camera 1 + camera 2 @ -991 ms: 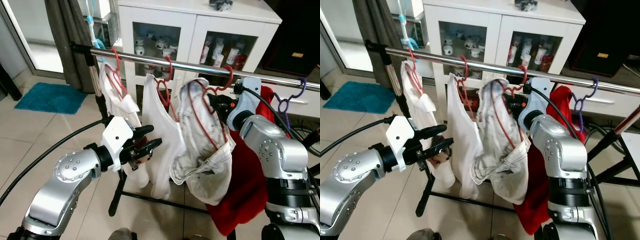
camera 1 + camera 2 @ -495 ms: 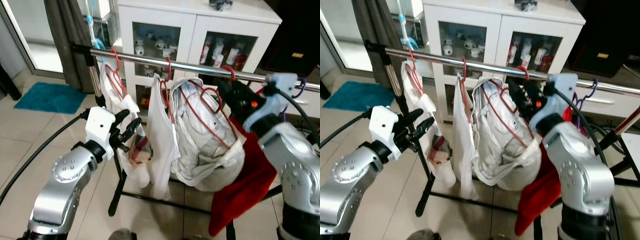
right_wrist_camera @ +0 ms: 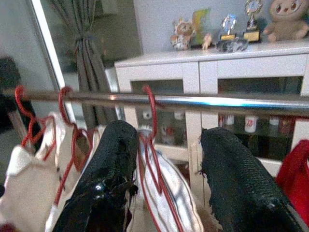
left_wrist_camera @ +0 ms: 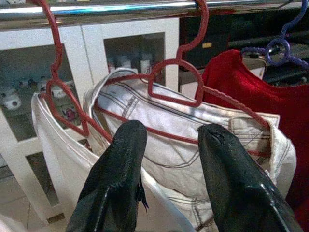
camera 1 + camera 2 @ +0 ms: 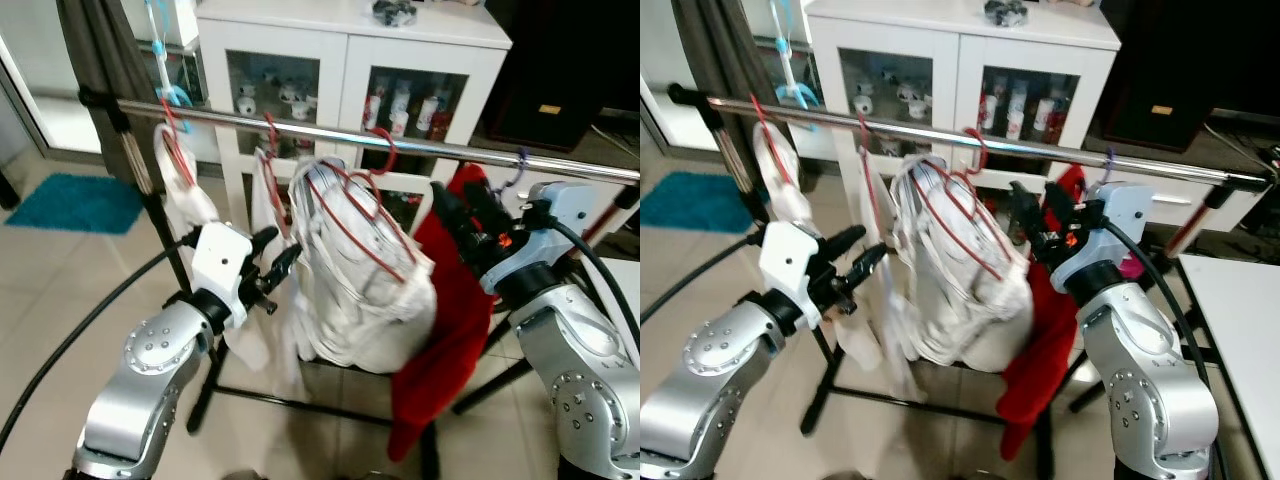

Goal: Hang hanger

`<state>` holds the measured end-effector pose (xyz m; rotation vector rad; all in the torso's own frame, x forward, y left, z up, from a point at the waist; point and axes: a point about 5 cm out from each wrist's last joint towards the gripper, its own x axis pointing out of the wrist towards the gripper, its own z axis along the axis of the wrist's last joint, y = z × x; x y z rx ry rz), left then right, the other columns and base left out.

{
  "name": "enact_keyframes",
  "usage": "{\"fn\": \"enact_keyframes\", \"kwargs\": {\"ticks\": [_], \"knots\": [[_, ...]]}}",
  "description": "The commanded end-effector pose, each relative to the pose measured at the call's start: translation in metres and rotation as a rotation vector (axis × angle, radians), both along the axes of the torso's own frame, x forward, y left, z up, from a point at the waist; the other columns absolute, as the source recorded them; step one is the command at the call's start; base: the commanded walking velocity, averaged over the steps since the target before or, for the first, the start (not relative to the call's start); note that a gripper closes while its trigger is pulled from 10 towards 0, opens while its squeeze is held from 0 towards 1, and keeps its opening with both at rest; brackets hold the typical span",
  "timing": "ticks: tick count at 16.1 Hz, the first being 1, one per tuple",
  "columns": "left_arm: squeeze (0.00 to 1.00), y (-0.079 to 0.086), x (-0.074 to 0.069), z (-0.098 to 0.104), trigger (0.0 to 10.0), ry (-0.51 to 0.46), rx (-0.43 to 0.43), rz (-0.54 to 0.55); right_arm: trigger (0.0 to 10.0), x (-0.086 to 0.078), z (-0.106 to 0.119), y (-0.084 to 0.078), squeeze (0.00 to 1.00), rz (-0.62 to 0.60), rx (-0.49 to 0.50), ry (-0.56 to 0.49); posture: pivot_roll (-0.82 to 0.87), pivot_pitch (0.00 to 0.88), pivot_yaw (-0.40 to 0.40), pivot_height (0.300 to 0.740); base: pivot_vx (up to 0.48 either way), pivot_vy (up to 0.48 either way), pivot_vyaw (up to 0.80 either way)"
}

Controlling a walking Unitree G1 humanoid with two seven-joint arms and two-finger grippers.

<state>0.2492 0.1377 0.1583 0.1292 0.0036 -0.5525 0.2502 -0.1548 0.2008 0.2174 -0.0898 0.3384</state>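
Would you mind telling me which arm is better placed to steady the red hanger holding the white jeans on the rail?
Probably the right. The right gripper is open beside the red hanger at hook height below the rail; the left gripper, also open, sits lower by the white jeans.

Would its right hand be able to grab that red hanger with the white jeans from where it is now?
Probably yes. The right hand is open, right beside the red hanger, with nothing between them; the red garment hangs below it.
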Motion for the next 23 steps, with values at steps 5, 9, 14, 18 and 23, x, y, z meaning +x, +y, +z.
{"fn": "enact_keyframes", "kwargs": {"ticks": [5,9,14,18,23], "knots": [[0.00,0.003,-0.002,0.001,10.0,0.007,-0.001,0.017,10.0,0.010,-0.005,-0.001,0.07,-0.035,-0.045,0.031,0.08,0.042,-0.043,0.740,0.000,-0.273,0.00],[0.00,0.005,-0.008,-0.002,10.0,0.024,0.029,-0.073,10.0,0.029,-0.011,-0.002,1.00,-0.034,-0.103,0.120,0.08,0.041,-0.041,0.740,0.000,0.000,0.00],[0.00,0.013,-0.006,-0.002,10.0,0.036,0.061,-0.105,10.0,0.051,-0.012,0.001,1.00,-0.034,-0.148,0.193,0.08,0.032,-0.036,0.740,0.000,0.000,0.00],[0.00,0.009,-0.007,-0.004,10.0,0.047,0.069,-0.142,10.0,0.068,-0.013,0.006,1.00,-0.050,-0.175,0.228,0.08,0.029,-0.035,0.740,0.000,0.000,0.00],[0.00,0.002,-0.018,-0.002,10.0,0.092,0.047,-0.302,10.0,0.101,-0.009,-0.004,0.65,-0.055,-0.265,0.266,0.09,0.023,-0.046,0.740,0.000,0.000,0.00]]}}
